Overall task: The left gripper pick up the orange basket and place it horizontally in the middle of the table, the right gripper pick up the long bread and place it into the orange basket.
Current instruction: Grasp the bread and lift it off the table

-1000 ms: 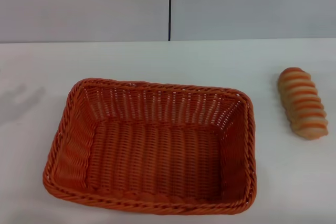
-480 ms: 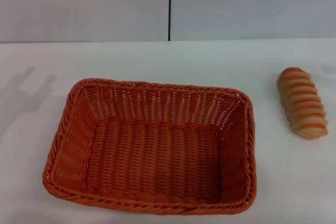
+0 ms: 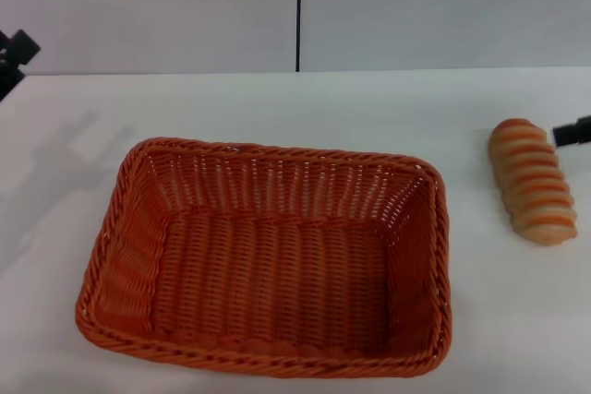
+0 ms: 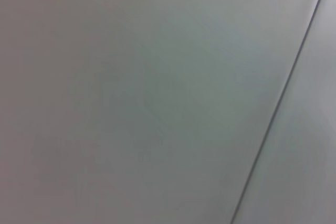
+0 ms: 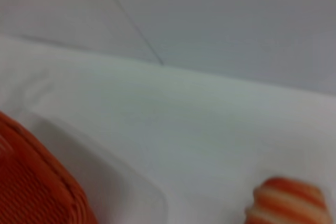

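The orange basket [image 3: 268, 260] lies flat on the white table [image 3: 305, 103], in the near middle, its long side across my view, with nothing inside. The long bread [image 3: 533, 180] rests on the table to the basket's right, striped top up. A small dark part of my left gripper [image 3: 13, 53] shows at the far left edge, well away from the basket. A dark tip of my right gripper [image 3: 572, 131] enters at the right edge, just beyond the bread. The right wrist view catches a corner of the basket [image 5: 37, 184] and one end of the bread [image 5: 289, 203].
A grey wall with a dark vertical seam [image 3: 299, 11] rises behind the table's far edge. The left wrist view holds only this wall and seam [image 4: 278, 103].
Both grippers have come into the head view: the left at the far left edge, the right at the right edge by the bread. The left arm's shadow has shifted. Basket and bread stayed put.
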`<act>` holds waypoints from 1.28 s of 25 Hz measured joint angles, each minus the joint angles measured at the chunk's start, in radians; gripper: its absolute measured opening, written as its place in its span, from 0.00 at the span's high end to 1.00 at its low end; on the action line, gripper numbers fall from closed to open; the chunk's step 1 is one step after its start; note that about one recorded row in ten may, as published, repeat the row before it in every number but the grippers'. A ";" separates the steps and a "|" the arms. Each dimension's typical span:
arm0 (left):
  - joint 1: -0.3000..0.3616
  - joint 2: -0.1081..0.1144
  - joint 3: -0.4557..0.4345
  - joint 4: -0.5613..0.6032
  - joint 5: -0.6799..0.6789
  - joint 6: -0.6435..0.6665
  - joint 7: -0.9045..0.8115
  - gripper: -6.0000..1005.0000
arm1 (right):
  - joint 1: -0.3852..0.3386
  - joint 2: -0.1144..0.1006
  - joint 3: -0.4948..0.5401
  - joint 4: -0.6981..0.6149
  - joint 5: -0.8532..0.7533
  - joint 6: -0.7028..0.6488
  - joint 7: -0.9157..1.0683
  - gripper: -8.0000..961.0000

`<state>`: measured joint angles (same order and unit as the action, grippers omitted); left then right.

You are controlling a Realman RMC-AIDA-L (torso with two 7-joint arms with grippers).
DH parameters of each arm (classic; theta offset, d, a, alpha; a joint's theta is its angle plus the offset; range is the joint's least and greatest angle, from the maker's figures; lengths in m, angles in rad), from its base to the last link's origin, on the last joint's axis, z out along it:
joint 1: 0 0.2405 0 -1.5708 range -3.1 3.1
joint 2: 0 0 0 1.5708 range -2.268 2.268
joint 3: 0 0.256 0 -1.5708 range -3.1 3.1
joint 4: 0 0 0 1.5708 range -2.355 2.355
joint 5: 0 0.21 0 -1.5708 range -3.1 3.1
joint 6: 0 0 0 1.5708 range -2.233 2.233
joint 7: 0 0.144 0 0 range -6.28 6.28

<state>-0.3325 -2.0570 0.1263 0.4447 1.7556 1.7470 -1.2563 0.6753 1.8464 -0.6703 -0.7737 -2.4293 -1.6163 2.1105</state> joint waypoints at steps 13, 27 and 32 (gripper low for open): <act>-0.006 0.001 0.018 -0.042 -0.004 -0.015 0.031 0.29 | 0.088 0.110 -0.067 0.008 -0.236 0.096 0.009 0.28; -0.009 0.000 0.018 -0.043 -0.002 -0.017 0.027 0.29 | 0.074 0.110 -0.081 0.002 -0.293 0.112 0.025 0.28; -0.012 0.000 0.018 -0.043 -0.001 -0.019 0.027 0.29 | 0.060 0.110 -0.076 -0.001 -0.296 0.121 0.025 0.28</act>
<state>-0.3448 -2.0571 0.1442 0.4018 1.7547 1.7281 -1.2291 0.7356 1.9568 -0.7465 -0.7750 -2.7255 -1.4953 2.1353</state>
